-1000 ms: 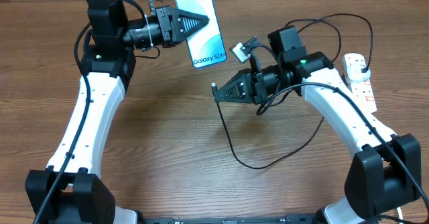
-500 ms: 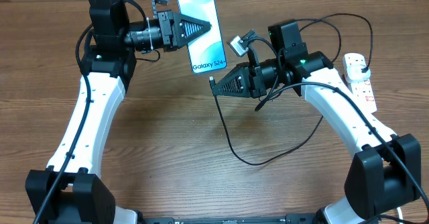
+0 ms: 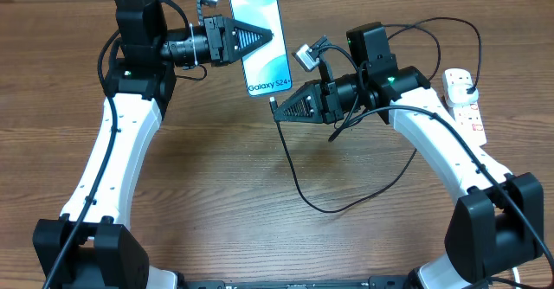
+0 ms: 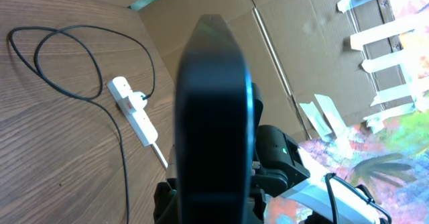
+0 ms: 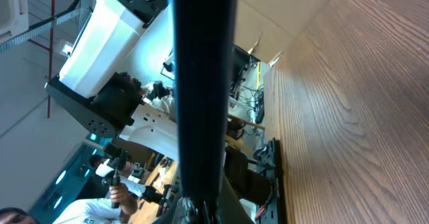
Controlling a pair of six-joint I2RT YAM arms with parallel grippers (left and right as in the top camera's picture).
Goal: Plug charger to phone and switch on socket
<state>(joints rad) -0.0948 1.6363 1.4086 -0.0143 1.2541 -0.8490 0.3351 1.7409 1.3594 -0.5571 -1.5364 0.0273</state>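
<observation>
Left gripper: left gripper (image 3: 268, 35) is clamped on the phone (image 3: 264, 64), holding it up off the table (image 3: 216, 176), screen to the overhead camera, "Galaxy S24" end pointing at the other arm
Right gripper: right gripper (image 3: 280, 109) is pinched shut on the small plug tip of the charger (image 3: 286, 150), nose aimed at the phone's lower edge
Gap: tip and phone are very close, just beside each other, but I can't see it seated; I'd call it lined up and not yet in
Charger run: the black cable drops from the tip, loops across the wood and runs back towards the socket (image 3: 466, 107)
Socket: lying at the far right of the table, well apart from both grippers, nobody near it
Outlets and what's in them: from the left wrist view one outlet carries the white plug head (image 4: 137, 100); I can't make out anything in the other
Phone port: hidden; the left wrist view shows only the phone's dark edge
Containers: no boxes, trays or bins anywhere in view
Done so far: phone lifted, cable tip gripped, wall end apparently plugged
Left to do: push the tip home, then press the red switch
Switch state: too small to tell on or off
</observation>
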